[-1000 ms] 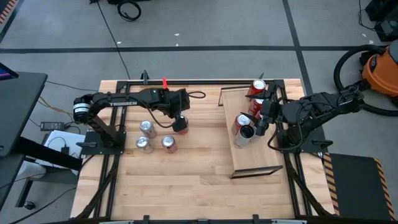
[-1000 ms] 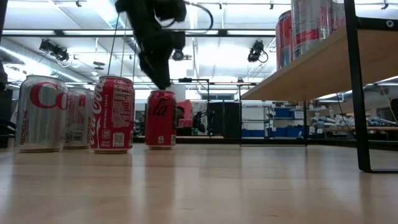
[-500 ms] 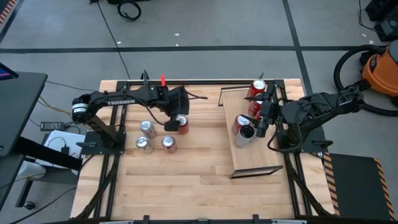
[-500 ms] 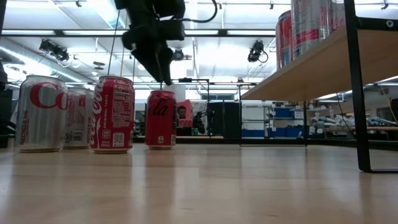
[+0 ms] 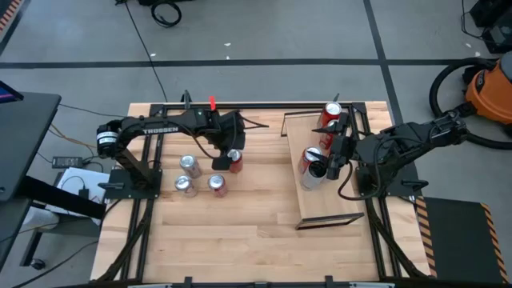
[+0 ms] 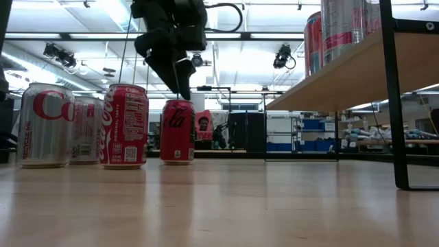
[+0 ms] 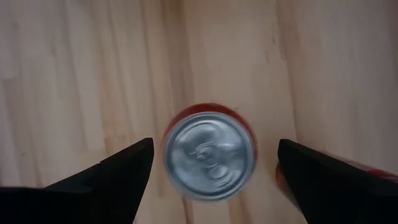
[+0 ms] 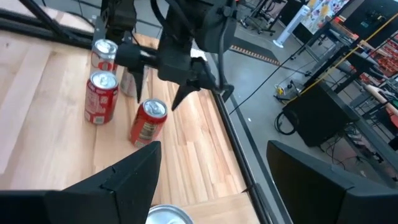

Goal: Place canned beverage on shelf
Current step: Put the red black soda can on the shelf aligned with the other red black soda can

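- The red can (image 5: 234,160) I'm after stands upright on the table (image 5: 240,216), apart from three other cans (image 5: 193,175) grouped just beside it, and well apart from the shelf (image 5: 328,200).
- From the left wrist view its silver lid (image 7: 209,155) sits centred between my two fingers (image 7: 118,168), so the line-up looks right.
- I'd judge it a rigid thin-walled cylinder, smooth and a bit slippery; if full it will be fairly heavy, and the wall dents under too much squeeze.
- My plan is to grip the round side wall at mid-height or a little above, not the rim, keeping it upright.
- The left gripper (image 6: 180,79) hangs just above the can with its jaws spread wide, holding nothing.
- The right gripper (image 5: 330,164) waits over the shelf beside the cans (image 5: 326,128) already there; its jaws stand part-way apart, and I see nothing held between them.
- One risk I see: knocking a neighbouring can when coming down.
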Controlling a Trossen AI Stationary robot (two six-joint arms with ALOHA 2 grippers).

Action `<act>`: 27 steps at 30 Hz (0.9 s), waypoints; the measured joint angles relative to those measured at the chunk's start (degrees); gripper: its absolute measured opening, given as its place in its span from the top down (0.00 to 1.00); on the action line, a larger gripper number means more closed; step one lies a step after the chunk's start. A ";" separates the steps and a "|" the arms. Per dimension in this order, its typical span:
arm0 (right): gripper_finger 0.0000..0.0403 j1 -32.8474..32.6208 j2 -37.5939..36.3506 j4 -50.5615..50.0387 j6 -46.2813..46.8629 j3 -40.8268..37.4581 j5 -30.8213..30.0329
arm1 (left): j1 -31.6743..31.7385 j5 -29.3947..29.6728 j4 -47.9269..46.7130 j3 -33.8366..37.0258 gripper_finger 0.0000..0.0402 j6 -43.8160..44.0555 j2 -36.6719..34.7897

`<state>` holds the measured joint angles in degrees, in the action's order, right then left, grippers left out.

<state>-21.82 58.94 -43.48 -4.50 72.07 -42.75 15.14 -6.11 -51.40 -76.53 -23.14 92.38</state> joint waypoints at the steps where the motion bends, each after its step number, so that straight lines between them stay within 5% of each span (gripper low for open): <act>1: 0.25 0.00 0.00 0.06 0.01 -0.17 -0.02 | -0.37 0.42 0.05 0.00 0.12 -0.04 0.37; 13: 0.25 0.00 -0.02 0.17 -0.49 -0.33 -0.03 | -2.65 9.25 -0.55 0.02 0.12 -0.08 2.14; 27: 0.25 0.00 -0.02 0.23 -0.23 -0.33 -0.10 | -2.77 9.51 -0.91 0.02 0.12 29.41 2.52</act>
<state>-21.82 58.92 -43.25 -4.73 71.75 -42.85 12.38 3.40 -52.31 -76.51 6.27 94.89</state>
